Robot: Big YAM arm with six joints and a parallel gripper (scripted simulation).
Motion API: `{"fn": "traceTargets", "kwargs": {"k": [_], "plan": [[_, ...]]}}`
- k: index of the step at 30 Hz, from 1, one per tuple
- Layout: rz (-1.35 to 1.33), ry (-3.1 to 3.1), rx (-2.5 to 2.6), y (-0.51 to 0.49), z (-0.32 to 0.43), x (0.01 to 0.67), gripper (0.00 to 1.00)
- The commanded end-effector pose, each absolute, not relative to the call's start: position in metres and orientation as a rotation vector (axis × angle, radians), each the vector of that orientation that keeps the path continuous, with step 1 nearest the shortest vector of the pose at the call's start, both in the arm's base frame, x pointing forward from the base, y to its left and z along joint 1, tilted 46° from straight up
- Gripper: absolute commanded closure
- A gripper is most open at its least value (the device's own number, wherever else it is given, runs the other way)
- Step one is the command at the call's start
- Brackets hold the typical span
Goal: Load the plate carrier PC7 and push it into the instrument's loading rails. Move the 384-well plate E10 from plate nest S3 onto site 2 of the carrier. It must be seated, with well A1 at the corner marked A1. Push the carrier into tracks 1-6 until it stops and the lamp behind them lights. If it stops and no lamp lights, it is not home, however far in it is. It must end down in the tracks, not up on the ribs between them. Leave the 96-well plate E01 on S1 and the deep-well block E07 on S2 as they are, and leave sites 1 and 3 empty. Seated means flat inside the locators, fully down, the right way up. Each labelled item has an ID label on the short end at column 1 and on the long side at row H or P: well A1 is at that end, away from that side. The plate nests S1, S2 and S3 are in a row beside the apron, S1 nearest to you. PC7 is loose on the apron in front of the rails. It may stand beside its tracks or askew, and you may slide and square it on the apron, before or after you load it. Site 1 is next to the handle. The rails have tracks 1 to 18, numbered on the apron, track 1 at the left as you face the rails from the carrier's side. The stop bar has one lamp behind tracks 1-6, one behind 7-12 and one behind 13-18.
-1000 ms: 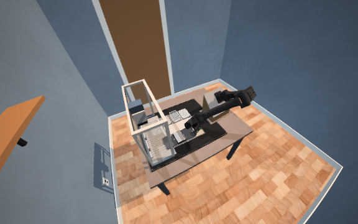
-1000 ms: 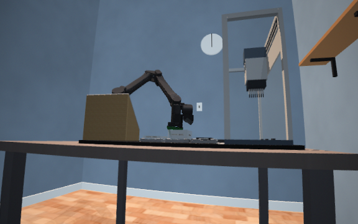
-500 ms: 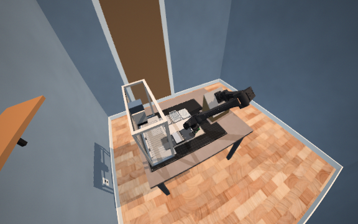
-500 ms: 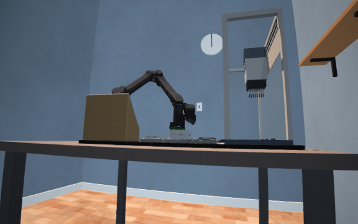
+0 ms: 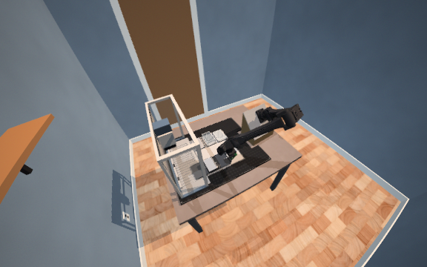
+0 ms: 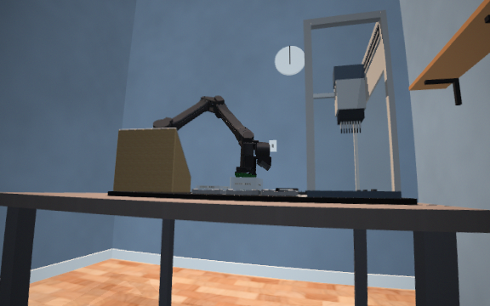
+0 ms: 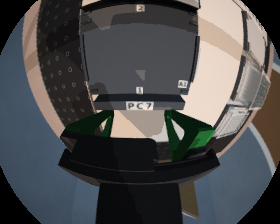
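Note:
In the wrist view the carrier PC7 [image 7: 139, 50] stretches away from me, its handle end with the "PC7" label [image 7: 139, 106] nearest. Site 1 [image 7: 139, 56] is dark and empty, with an A1 mark at its near right corner. My gripper [image 7: 139, 110] is open, with its green fingers at the near edge of the handle end and nothing between them. In the top view the gripper [image 5: 229, 155] hangs low over the carrier [image 5: 216, 162], which lies on the apron in front of the rails [image 5: 185, 170].
Two plates [image 5: 214, 136] sit on nests beside the apron, also at the right in the wrist view [image 7: 247, 90]. The white instrument frame [image 5: 173, 144] with its pipetting head [image 6: 349, 99] stands over the rails. A tan box [image 6: 149, 161] holds the arm's base.

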State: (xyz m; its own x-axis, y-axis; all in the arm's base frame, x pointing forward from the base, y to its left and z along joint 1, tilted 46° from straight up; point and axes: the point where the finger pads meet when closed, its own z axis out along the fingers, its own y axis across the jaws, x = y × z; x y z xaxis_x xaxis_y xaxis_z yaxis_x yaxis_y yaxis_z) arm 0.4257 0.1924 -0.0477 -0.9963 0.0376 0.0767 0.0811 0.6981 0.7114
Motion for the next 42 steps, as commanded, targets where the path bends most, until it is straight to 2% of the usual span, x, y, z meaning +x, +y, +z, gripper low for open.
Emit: {"fn": "traceTargets", "kwargs": {"k": [1, 42], "plan": [[-1.226, -2.885, -0.122, 0.178, -0.039, 0.459, 0.2], [-1.228, -2.889, -0.127, 0.173, -0.041, 0.497, 0.2]]}}
